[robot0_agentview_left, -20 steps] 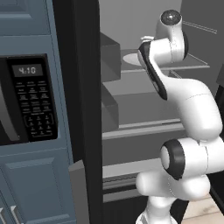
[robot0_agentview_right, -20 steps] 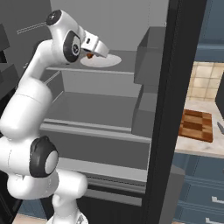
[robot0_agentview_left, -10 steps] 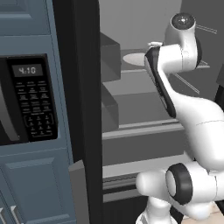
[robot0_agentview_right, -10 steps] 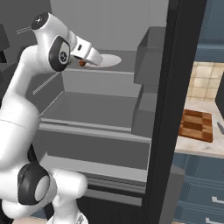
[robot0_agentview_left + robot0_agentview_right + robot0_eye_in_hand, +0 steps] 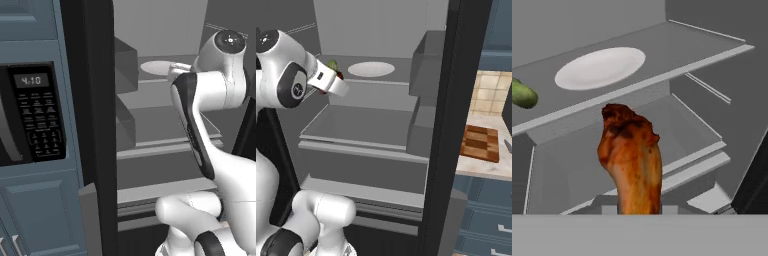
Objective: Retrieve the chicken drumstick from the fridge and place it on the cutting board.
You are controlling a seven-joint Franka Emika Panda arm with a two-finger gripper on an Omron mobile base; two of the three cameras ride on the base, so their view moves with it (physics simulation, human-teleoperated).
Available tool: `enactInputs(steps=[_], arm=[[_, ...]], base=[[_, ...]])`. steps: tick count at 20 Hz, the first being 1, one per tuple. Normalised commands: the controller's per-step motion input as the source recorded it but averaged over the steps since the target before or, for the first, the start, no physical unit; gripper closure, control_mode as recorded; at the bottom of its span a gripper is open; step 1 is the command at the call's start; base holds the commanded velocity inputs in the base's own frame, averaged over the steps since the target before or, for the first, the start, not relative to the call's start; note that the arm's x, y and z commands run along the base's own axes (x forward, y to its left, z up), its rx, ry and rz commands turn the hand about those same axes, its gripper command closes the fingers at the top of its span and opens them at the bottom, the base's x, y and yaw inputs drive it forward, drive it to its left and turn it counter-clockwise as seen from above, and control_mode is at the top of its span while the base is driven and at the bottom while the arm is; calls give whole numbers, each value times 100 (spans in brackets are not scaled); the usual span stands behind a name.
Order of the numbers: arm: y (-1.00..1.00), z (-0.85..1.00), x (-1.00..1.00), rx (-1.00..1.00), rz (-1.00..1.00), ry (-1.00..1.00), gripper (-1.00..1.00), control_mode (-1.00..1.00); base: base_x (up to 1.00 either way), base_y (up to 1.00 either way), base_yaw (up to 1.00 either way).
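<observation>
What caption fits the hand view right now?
Chicken drumstick held in the jaws before the fridge's white plate and a green vegetable on the upper shelf.

Lumpy orange-brown chicken drumstick [image 5: 631, 160] upright in foreground; round white plate [image 5: 600, 67] and green vegetable [image 5: 522, 94] on grey fridge shelf [image 5: 677, 47].

The upper grey shelf [image 5: 677, 47] inside the open black-fronted fridge [image 5: 441, 125] carried a flat white round plate [image 5: 600, 67], lying near the shelf's middle. A small green cucumber-like vegetable [image 5: 523, 94] lay on the same shelf, apart from the plate, toward one end. Below it, the next grey shelf [image 5: 358, 125] sat bare. Outside the fridge, a pale countertop [image 5: 481, 167] carried a checkered wooden cutting board [image 5: 480, 143], lying flat.
</observation>
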Motion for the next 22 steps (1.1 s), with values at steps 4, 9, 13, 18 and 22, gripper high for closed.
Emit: enactInputs(steps=[4, 9, 13, 18, 22], arm=[[30, -6, -57, 8, 10, -1, 100, -100], [4, -28, -36, 0, 13, 4, 100, -100], [-4, -34, -5, -1, 21, 11, 100, -100], [-6, -38, -13, -9, 17, 9, 100, -100], [0, -51, -17, -9, 13, 7, 100, -100]], base=[[0, 0, 0], [0, 0, 0], [0, 0, 0], [0, 0, 0], [0, 0, 0]])
